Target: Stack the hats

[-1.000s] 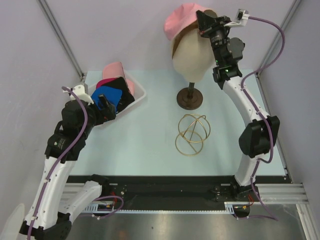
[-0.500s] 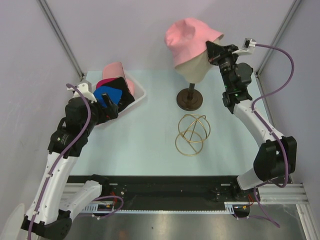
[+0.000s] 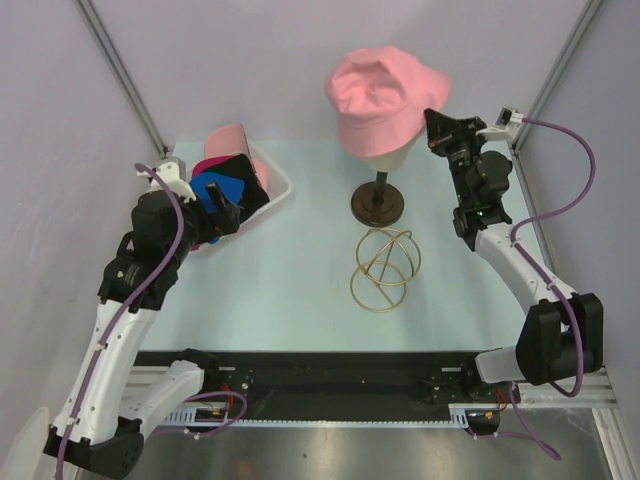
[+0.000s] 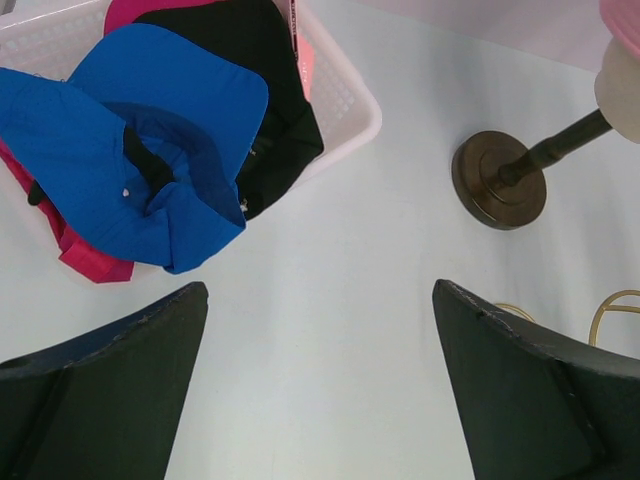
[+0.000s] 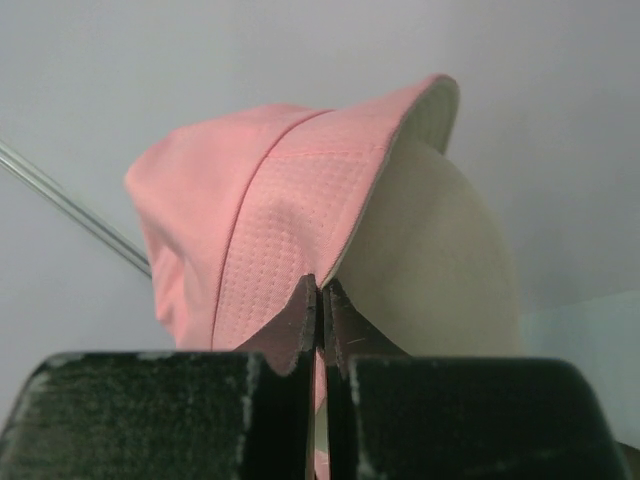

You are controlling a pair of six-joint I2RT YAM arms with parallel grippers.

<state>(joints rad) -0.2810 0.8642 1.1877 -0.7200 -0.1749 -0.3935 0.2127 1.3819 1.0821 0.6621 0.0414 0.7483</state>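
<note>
The salmon-pink bucket hat (image 3: 383, 95) sits over the beige mannequin head (image 3: 386, 152). My right gripper (image 3: 432, 122) is at the hat's right side. In the right wrist view this gripper (image 5: 322, 285) is shut on the brim of the bucket hat (image 5: 270, 210), in front of the head (image 5: 440, 260). A royal-blue cap (image 4: 130, 140) lies on a black cap (image 4: 270, 100) and a magenta cap (image 4: 85, 260) in the white basket (image 4: 350, 110). A light-pink cap (image 3: 228, 138) lies at the basket's far end. My left gripper (image 4: 320, 300) hangs open over bare table beside the basket, holding nothing.
The mannequin's dark round stand base (image 3: 378, 207) rests at the table's back middle. A gold wire frame (image 3: 385, 268) lies just in front of it. The white basket (image 3: 280, 190) sits at the back left. Grey walls close in the back and sides.
My right gripper has come down and to the right with the hat's brim, and the bucket hat now covers more of the head. The left arm has shifted slightly.
</note>
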